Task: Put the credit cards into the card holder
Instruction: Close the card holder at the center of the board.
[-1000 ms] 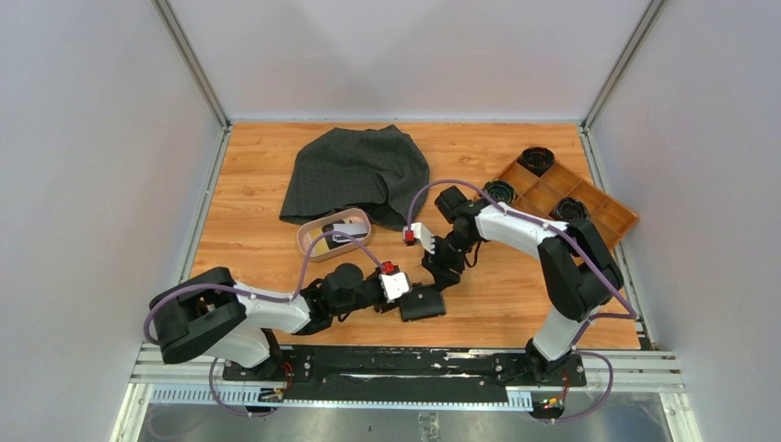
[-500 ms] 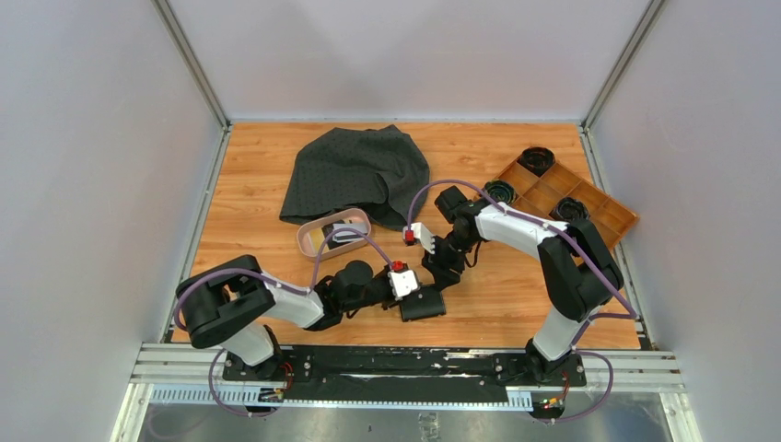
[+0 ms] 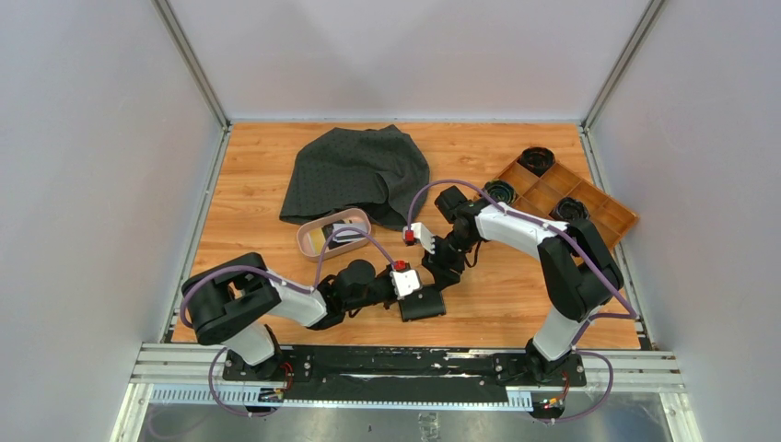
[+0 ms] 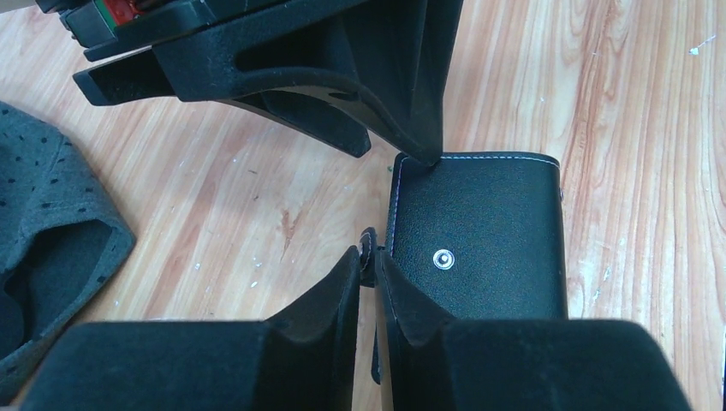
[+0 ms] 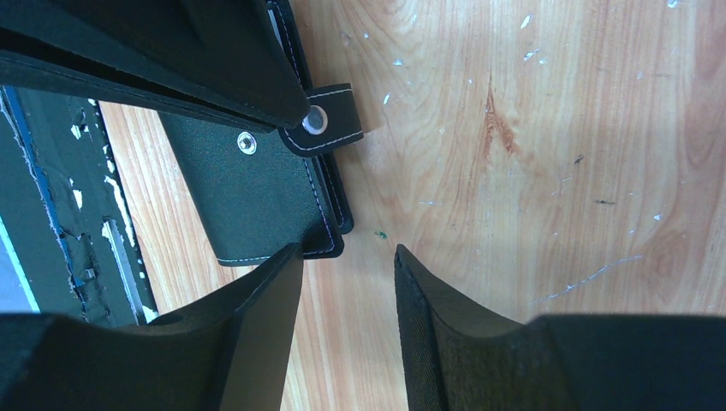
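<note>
One black leather-like bifold card holder (image 4: 479, 231), shut, flat on the near wooden table (image 3: 488, 311) — likely light, limp, slick; best taken by its snap strap, where the left gripper (image 4: 370, 257) is clenched. Right gripper (image 5: 347, 257) released, one finger at its corner. Farther: thin, stiff plastic credit cards (image 3: 343, 231) in a pink oval dish (image 3: 304, 241).

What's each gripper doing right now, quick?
Left gripper: shut on the wallet's snap strap.
Right gripper: open, holding nothing; one fingertip sits at the wallet's corner.
</note>
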Robot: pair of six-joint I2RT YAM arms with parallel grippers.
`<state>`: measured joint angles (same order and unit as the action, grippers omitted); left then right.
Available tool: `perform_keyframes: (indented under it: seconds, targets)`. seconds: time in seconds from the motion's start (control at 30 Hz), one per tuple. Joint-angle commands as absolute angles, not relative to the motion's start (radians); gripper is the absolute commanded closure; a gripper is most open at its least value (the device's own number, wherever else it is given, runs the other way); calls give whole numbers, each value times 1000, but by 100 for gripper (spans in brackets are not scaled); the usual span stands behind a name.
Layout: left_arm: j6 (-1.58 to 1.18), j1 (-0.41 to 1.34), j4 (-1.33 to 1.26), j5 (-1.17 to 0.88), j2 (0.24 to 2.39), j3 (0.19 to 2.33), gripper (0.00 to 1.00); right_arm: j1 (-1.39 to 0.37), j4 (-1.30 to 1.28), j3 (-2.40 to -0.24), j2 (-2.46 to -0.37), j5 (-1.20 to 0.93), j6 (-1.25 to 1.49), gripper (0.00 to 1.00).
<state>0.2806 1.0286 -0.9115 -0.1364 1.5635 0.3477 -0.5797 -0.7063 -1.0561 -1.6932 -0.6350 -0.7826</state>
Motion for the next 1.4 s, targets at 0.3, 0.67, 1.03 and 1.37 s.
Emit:
perform_keyframes:
  seconds: [0.3,0.67,1.03,1.37]
  targets:
    - [280,1013,-756,-149,1499,415,100,-579,-726,-1051,-1697,-646,-778,53]
    - [218,1025,-667,-166,1381,396,100,-578,-730,-1062,-1710,-697,-736,52]
    - [162,1070,-669,-127,1449,406,100,-592,-730,-1082,-1778,-721,-661,53]
    - [111,1098,-669,-121,1460,388,100,-597,-727,-1088,-1796,-693,-642,54]
